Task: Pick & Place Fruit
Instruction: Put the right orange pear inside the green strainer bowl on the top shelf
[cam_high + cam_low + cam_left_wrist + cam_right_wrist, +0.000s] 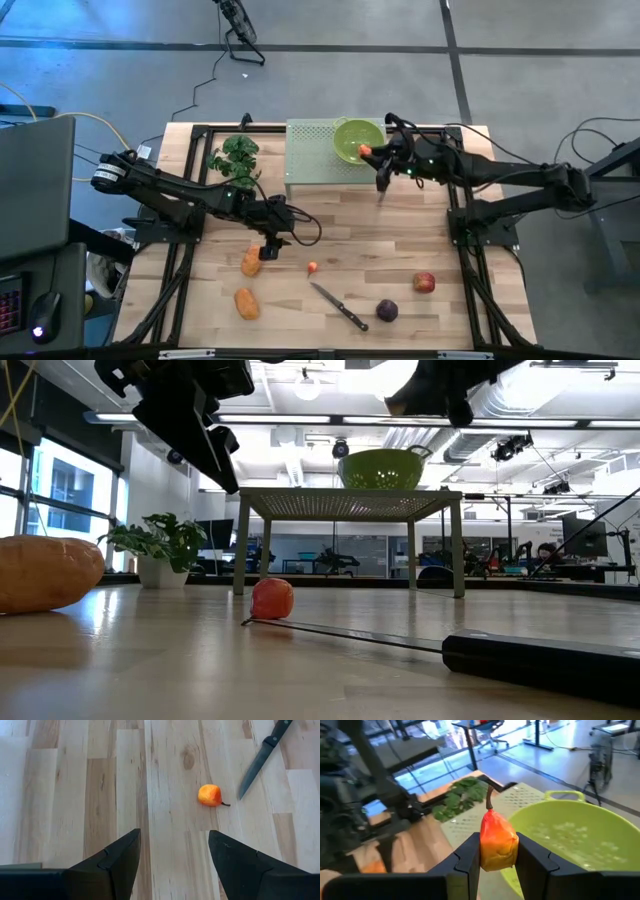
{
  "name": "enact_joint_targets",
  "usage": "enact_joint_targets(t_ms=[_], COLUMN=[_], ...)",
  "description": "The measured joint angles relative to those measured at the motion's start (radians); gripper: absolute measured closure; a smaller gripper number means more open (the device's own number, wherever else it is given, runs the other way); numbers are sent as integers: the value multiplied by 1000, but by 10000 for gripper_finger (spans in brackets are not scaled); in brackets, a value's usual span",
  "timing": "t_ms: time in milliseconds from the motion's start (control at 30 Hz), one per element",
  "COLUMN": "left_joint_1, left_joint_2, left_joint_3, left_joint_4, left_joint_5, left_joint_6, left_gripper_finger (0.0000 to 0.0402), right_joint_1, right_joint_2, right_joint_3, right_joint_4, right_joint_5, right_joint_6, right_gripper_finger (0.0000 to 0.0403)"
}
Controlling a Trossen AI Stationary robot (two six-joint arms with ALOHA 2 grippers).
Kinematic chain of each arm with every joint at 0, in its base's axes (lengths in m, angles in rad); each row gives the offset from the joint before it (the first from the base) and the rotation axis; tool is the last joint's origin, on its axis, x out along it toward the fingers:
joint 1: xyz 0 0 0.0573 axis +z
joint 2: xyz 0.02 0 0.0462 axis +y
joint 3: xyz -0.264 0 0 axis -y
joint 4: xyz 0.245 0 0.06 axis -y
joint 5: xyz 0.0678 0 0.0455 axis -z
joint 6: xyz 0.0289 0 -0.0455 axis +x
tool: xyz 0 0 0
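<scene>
Right hand (497, 851) with fruit (497, 842) beside colander (580, 840)

Wooden table (330, 235): fruit (251, 262), knife (338, 305)

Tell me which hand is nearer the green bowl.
Right. The right hand holds a small red-orange fruit at the green bowl rim; the left hand hovers open over the table.

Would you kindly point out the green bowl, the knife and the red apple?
green bowl (352, 133): high view, inner wall.
knife (350, 314): high view, black handle.
red apple (424, 283): high view, top.
</scene>
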Motion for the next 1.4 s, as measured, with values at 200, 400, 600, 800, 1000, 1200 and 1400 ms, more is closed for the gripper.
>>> enact_joint_targets(t_ms=[200,400,600,800,1000,1200,1400], left_joint_1=[0,0,0,0,0,0,0], left_joint_2=[0,0,0,0,0,0,0], left_joint_3=[0,0,0,0,0,0,0], left_joint_4=[0,0,0,0,1,1,1], left_joint_5=[0,0,0,0,0,0,0], left_joint_6=[2,2,2,2,2,2,2], left_gripper_finger=[172,172,172,172,172,172,172], right_joint_1=[-42,-85,-106,-106,-105,-105,-105], right_joint_2=[0,0,17,50,65,66,66], right_joint_3=[0,0,0,-1,-1,-1,-1], right_joint_4=[-35,-68,-81,-93,-106,-137,-144], right_joint_5=[47,59,60,104,103,104,104], right_joint_6=[-20,-26,-26,-26,-26,-26,-51], right_gripper_finger=[308,308,308,308,308,308,307])
